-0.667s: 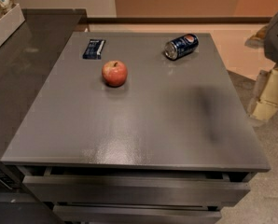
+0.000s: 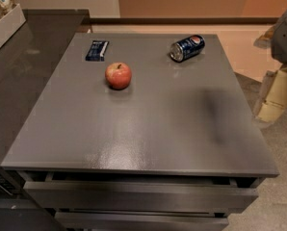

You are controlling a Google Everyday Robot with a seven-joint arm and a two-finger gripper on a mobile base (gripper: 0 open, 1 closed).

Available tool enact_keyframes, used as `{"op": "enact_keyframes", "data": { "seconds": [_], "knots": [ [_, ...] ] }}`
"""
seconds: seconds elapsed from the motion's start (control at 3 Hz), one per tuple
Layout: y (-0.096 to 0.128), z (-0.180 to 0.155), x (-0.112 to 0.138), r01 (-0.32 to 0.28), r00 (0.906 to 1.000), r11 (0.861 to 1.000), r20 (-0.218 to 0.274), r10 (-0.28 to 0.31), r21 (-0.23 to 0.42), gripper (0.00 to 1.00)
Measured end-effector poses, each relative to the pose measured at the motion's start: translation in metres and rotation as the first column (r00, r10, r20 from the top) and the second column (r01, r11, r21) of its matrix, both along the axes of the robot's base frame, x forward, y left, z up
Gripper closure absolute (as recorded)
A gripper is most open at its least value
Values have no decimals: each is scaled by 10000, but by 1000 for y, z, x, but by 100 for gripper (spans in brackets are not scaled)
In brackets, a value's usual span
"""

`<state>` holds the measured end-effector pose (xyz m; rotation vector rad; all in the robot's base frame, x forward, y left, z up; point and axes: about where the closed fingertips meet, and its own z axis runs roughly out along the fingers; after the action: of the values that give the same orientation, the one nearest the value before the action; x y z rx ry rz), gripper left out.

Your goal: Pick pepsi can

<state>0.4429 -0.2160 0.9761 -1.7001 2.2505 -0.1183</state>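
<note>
Near the far right corner of the tabletop [image 2: 148,129], the pepsi can [image 2: 187,47] lies on its side, unmoved since the earlier frame, like the apple [image 2: 118,75] and dark blue packet [image 2: 97,50]. The gripper [image 2: 274,96] hangs beyond the right edge, roughly where it was; it is open.

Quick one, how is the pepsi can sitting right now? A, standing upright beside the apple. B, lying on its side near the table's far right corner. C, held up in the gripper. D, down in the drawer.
B: the pepsi can lies on its side on the table, apart from the apple, while the gripper hangs beyond the table's right edge.
</note>
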Motion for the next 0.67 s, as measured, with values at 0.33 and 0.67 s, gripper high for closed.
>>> {"op": "enact_keyframes", "data": {
  "seconds": [0.33,0.67],
  "knots": [
    [5,-3,15,773,9963,9969,396,-767,-129,0],
    [5,-4,36,2083,9739,9781,911,-2077,33,0]
  ]
}}
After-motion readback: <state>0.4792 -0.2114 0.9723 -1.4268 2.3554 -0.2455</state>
